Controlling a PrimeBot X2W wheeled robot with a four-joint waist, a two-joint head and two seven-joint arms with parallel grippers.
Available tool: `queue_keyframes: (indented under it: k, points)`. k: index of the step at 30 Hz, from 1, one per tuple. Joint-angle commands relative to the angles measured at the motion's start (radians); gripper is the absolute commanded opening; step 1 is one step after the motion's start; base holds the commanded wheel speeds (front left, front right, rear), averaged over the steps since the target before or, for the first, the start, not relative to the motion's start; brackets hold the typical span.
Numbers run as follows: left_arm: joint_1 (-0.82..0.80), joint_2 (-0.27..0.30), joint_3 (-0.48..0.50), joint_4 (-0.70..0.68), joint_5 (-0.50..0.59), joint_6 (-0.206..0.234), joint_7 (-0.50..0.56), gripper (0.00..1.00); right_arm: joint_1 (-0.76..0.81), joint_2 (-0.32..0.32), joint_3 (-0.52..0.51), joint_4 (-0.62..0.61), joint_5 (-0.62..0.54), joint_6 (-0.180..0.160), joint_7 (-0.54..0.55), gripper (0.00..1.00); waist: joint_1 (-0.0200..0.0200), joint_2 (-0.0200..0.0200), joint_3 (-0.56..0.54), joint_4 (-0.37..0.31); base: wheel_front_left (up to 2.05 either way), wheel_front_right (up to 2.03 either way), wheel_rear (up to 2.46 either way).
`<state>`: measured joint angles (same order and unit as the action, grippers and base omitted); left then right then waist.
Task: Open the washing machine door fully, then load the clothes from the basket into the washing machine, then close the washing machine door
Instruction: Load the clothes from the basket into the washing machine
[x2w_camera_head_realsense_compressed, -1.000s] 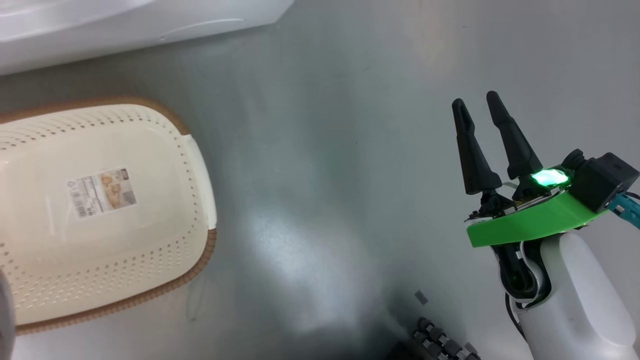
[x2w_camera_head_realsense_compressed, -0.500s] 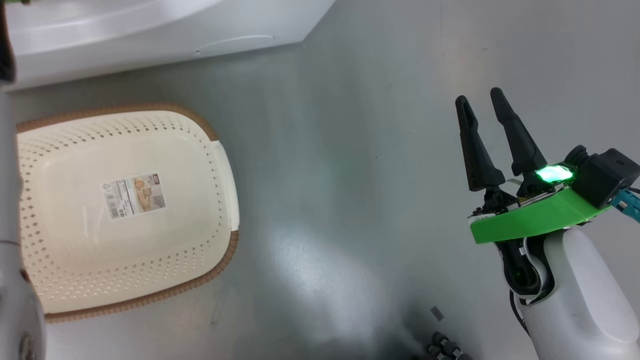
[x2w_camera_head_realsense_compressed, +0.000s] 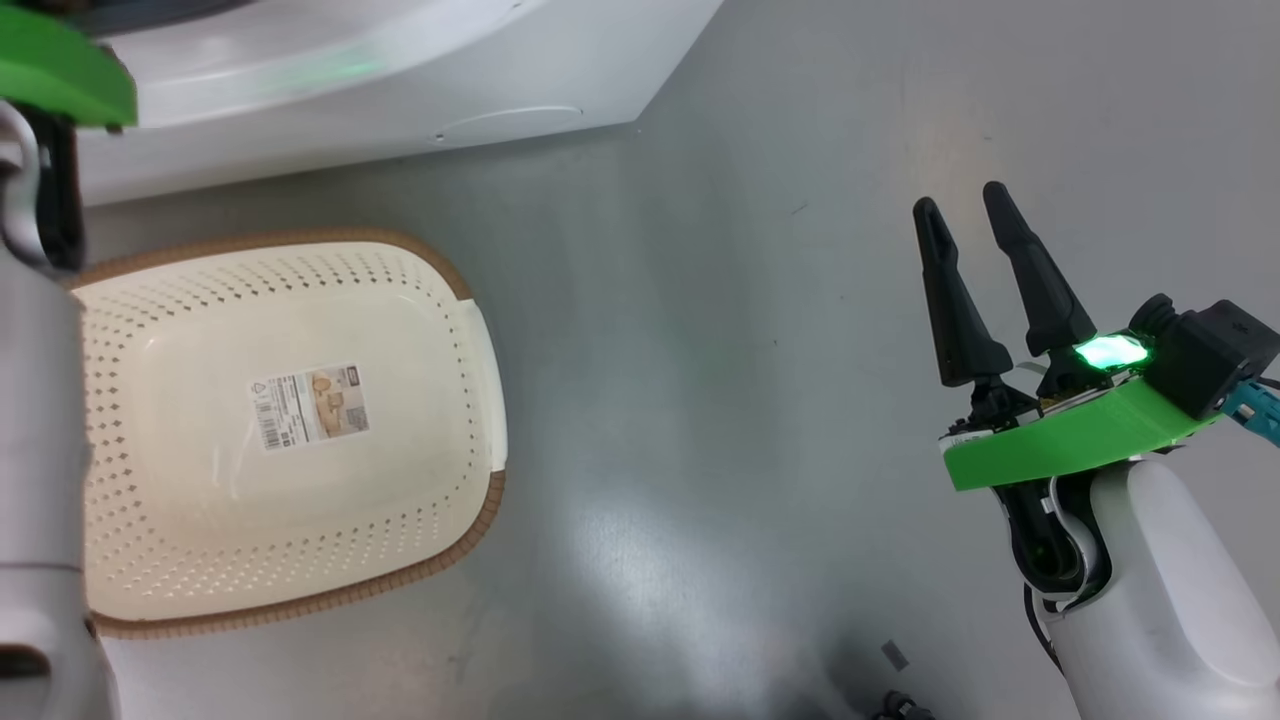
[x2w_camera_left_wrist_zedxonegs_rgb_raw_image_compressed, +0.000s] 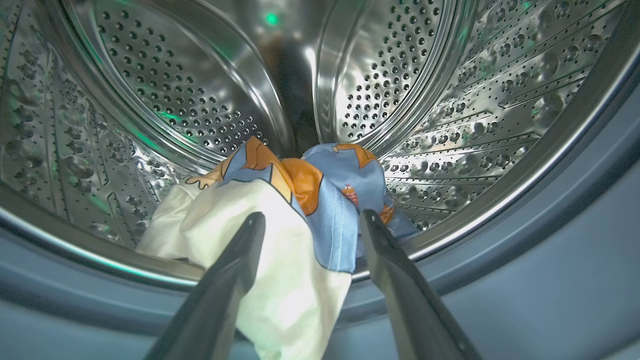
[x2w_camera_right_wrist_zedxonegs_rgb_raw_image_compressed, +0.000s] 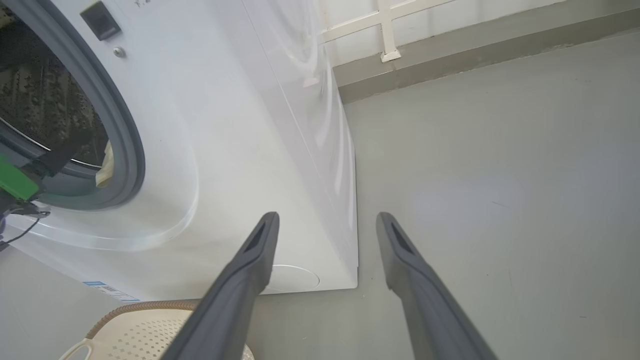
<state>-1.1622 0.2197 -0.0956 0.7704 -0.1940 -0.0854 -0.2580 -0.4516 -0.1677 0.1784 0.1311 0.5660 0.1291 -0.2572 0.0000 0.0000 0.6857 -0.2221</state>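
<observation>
My left tool (x2w_camera_left_wrist_zedxonegs_rgb_raw_image_compressed: 312, 216) is at the mouth of the washer (x2w_camera_right_wrist_zedxonegs_rgb_raw_image_compressed: 240, 125), its fingers spread wide on either side of the clothes (x2w_camera_left_wrist_zedxonegs_rgb_raw_image_compressed: 280, 225). The blue, orange and cream bundle sits at the front of the drum (x2w_camera_left_wrist_zedxonegs_rgb_raw_image_compressed: 175, 90), and a cream flap hangs out over the gasket (x2w_camera_left_wrist_zedxonegs_rgb_raw_image_compressed: 500, 280). The left finger crosses that flap in the left wrist view, and I can't tell whether it touches the cloth or merely passes in front of it. The back of the bundle is hidden behind its own folds. In the head view that arm is a pale forearm (x2w_camera_head_realsense_compressed: 40, 450), black wrist joint and green gripper mount cut by the left edge, covering the basket's left end. The basket (x2w_camera_head_realsense_compressed: 200, 500) stands on the floor (x2w_camera_head_realsense_compressed: 700, 350) just in front of the washer, with only a label (x2w_camera_head_realsense_compressed: 310, 407) on its bottom, too small to read. My right tool (x2w_camera_head_realsense_compressed: 959, 198) hangs over bare floor, well apart from the basket, fingers wide with nothing between them. In the right wrist view the washer's opening is cropped at the left edge and its inside is dark, with only a sliver of cream cloth at the gasket.
</observation>
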Motion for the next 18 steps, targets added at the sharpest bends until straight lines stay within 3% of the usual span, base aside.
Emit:
queue_keyframes:
  k: [1, 18]
  points:
    - [0.048, 0.041, 0.011, -0.041, -0.015, -0.009, -0.004, 1.0, 0.042, -0.009, 0.017, -0.017, 0.001, 0.002, -0.005, 1.0, 0.0, 0.0, -0.006, 0.004, 0.0, 0.0, 0.0]
    - [0.379, 0.028, 0.025, -0.365, -0.048, 0.023, 0.001, 1.0, 0.057, -0.026, 0.008, -0.021, 0.004, 0.002, -0.005, 1.0, 0.0, 0.0, -0.036, 0.027, 0.0, 0.0, 0.0]
